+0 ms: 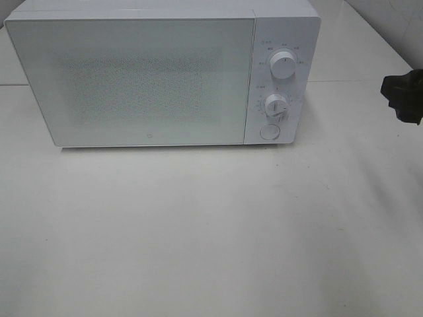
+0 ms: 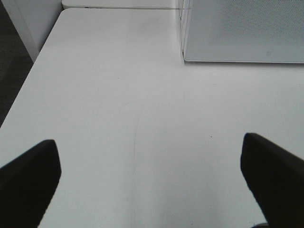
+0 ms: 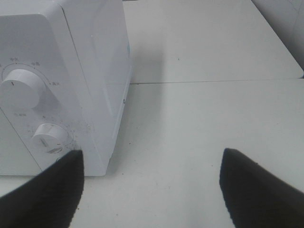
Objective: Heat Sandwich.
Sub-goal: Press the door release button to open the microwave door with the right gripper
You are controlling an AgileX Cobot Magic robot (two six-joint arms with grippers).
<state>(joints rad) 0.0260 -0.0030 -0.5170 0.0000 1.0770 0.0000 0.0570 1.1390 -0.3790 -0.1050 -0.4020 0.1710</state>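
Observation:
A white microwave [image 1: 152, 76] stands at the back of the white table, its frosted door shut. Its control panel has two knobs [image 1: 283, 66] [image 1: 276, 105] and a round button [image 1: 269, 132]. The sandwich and its pink plate are out of view. My right gripper [image 3: 149, 190] is open and empty, hovering to the right of the microwave's panel side; part of the right arm [image 1: 403, 96] shows at the right edge of the high view. My left gripper [image 2: 152, 185] is open and empty above the bare table, left and in front of the microwave's door corner [image 2: 242, 33].
The white table [image 1: 211, 231] runs wide in front of the microwave. A table seam [image 3: 213, 81] crosses behind the right gripper. The table's left edge [image 2: 28, 76] drops to a dark floor.

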